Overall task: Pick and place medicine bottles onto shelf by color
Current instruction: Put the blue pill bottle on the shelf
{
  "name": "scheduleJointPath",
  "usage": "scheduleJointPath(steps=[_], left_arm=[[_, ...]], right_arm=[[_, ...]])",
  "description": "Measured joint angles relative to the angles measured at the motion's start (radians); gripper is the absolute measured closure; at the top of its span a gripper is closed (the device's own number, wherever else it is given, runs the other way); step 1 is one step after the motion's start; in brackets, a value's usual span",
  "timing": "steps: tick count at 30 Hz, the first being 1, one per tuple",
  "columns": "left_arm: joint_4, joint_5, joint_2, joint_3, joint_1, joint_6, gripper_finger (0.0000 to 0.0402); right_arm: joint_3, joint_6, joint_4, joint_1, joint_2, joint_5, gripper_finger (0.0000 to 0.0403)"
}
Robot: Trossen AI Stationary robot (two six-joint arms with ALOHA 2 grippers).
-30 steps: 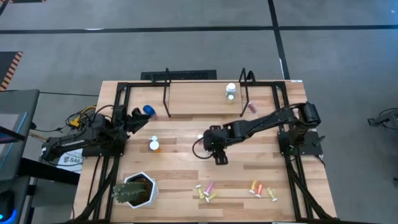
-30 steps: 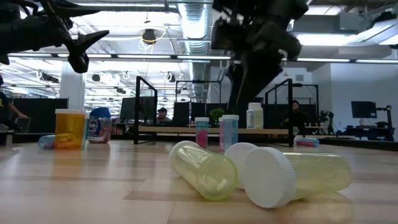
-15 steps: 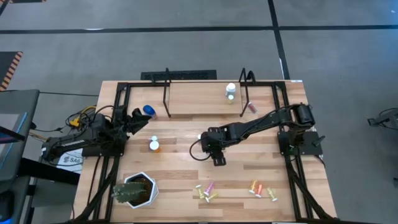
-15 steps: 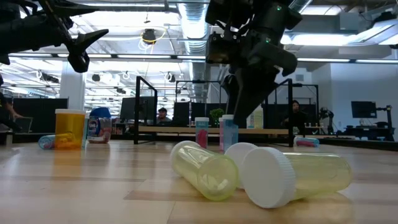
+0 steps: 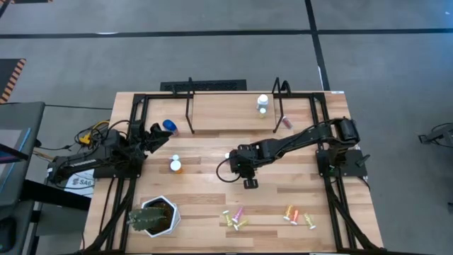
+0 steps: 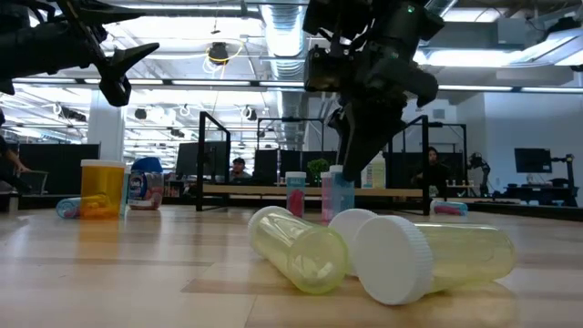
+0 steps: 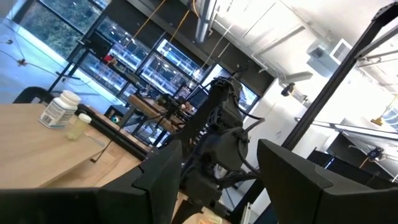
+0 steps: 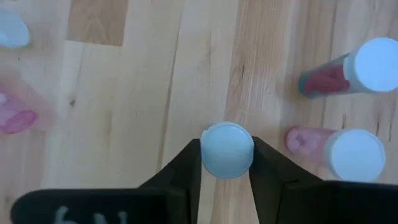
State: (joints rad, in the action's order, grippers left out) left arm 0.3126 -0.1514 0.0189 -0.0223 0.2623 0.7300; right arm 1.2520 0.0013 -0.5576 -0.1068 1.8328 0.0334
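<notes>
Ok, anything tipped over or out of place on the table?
Yes. The pale yellow plastic vials and orange vials near the front edge lie on their sides, and a pink vial lies beside the light-wood shelf.

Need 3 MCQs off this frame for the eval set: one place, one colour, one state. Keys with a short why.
1. Where does the white plastic bottle stand?
A) on the narrow light-wood shelf
B) beside the potted plant
C) in the left jaws

2. What colour is the lid of the wide bottle by the left gripper?
A) red
B) blue
C) green

3. What state is the right gripper in?
A) open over bare wood
B) shut on the plant
C) shut on a small white-capped vial

Key: 1 A, the high view shows it on the plank between the black uprights. 2 B, the lid reads blue from above. 3 C, the right wrist view shows the jaws pressed against both sides of the cap.
</notes>
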Motion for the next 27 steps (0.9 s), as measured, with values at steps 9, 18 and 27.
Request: scheduleJointPath(steps=[9, 18, 27], left_arm=[[0.0, 0.051, 0.0, 0.0, 0.0, -0.001, 0.0203], [0.0, 0.125, 0.0, 0.0, 0.0, 0.001, 0.0203], [0.0, 0.227, 0.0, 0.0, 0.0, 0.013, 0.0203]], right_arm=[[0.0, 0.025, -0.093, 0.072, -0.172, -0.011, 0.0257], [0.0, 0.062, -0.101, 0.341, -0.226, -0.041, 0.0264], [0.049, 0.008, -0.139, 0.552, -0.224, -0.037, 0.0253]])
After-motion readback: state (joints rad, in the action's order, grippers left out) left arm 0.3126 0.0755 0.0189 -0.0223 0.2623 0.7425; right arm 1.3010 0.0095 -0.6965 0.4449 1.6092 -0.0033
